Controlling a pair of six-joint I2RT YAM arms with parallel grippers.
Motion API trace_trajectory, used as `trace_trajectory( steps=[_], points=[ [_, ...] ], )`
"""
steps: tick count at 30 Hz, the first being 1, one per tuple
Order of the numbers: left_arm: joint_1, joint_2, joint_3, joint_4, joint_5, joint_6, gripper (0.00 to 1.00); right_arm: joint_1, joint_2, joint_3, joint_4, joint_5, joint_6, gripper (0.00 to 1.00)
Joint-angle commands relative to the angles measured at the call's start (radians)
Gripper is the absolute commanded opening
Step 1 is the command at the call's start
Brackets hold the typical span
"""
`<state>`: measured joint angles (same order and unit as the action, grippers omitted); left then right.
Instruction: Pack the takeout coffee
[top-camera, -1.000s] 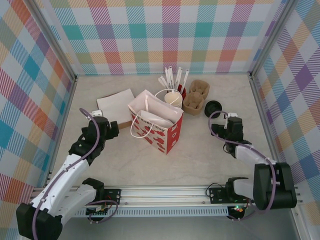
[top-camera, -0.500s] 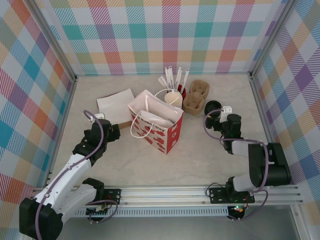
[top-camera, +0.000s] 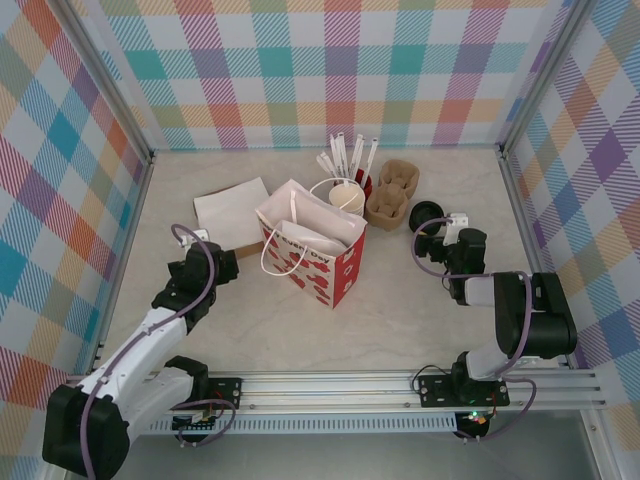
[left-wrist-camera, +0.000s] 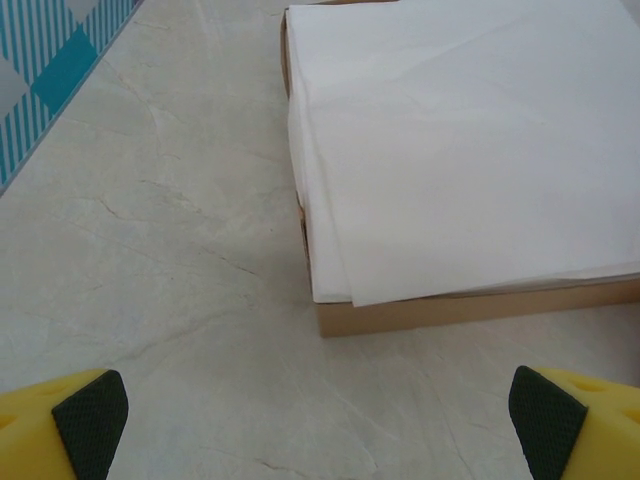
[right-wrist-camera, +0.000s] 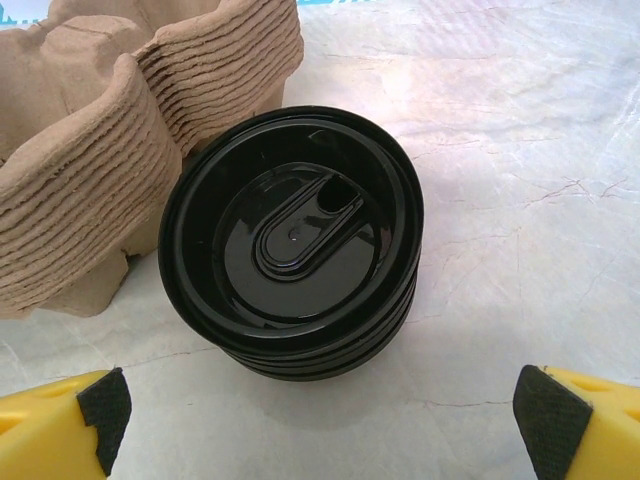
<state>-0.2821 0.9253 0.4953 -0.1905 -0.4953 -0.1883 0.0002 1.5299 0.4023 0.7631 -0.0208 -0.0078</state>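
We see the paper cup (top-camera: 349, 197) a little above the middle of the overhead view, upright on the table (top-camera: 400, 310), its cream-white rim and inside facing up; we cannot make out its outer colour. It stands just behind the white bag (top-camera: 318, 250) with the red pattern, whose mouth gapes open and whose handles hang loose. Just above and right of the cup, white straws (top-camera: 350, 155) stick up out of a red holder (top-camera: 366, 184). To the right of these sits a stack of brown cardboard trays (top-camera: 392, 195), and touching its right side a short stack of black lids (top-camera: 425, 214).

The right claw (top-camera: 442, 230) lies low just right of the lids. Its wrist view shows both yellow, black-padded fingertips far apart in the lower corners, released and empty, with the lids (right-wrist-camera: 292, 240) between and beyond them and the trays (right-wrist-camera: 90, 150) at upper left.

Left of the bag a pile of white napkins (top-camera: 232, 212) rests in a shallow brown box. The left claw (top-camera: 222, 258) sits just below it, jaws spread wide, holding nothing, the napkins (left-wrist-camera: 460, 140) ahead
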Motion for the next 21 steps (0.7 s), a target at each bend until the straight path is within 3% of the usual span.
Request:
trace_trajectory(
  steps=[1,11,21],
  points=[
    [0.044,0.040,-0.030,0.143,-0.022,0.055,1.00,-0.002,-0.002,0.018,0.031,-0.025,0.016,1.00],
    [0.128,0.215,-0.134,0.523,0.075,0.150,1.00,-0.002,-0.002,0.018,0.031,-0.025,0.015,1.00],
    [0.148,0.360,-0.129,0.770,0.217,0.235,1.00,-0.003,-0.003,0.018,0.030,-0.024,0.015,1.00]
  ],
)
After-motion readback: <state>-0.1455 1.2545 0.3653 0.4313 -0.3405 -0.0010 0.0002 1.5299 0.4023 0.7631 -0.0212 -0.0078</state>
